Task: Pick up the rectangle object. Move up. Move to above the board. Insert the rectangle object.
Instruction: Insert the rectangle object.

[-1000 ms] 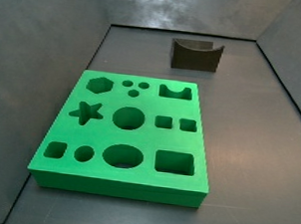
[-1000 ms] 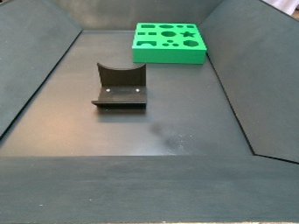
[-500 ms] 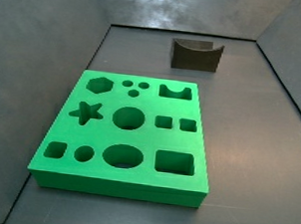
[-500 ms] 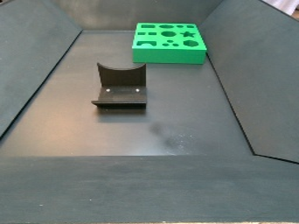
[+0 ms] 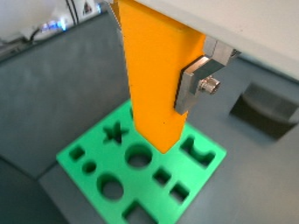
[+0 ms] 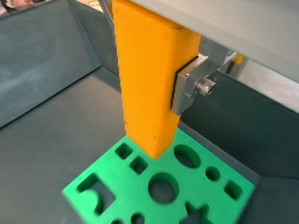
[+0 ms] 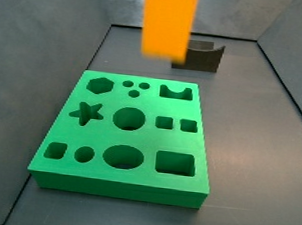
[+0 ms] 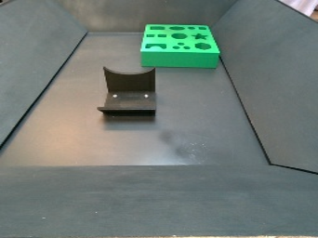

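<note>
We see the gripper (image 5: 176, 74) clamped on the rectangle object (image 5: 155, 74), holding it upright in the air above the board (image 5: 87, 144), clear of its holes, with the fixture (image 7: 200, 55) beyond on the floor.

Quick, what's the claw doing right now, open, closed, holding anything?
Claw: closed on the rectangle object, held upright above the board, as both wrist views show.
</note>
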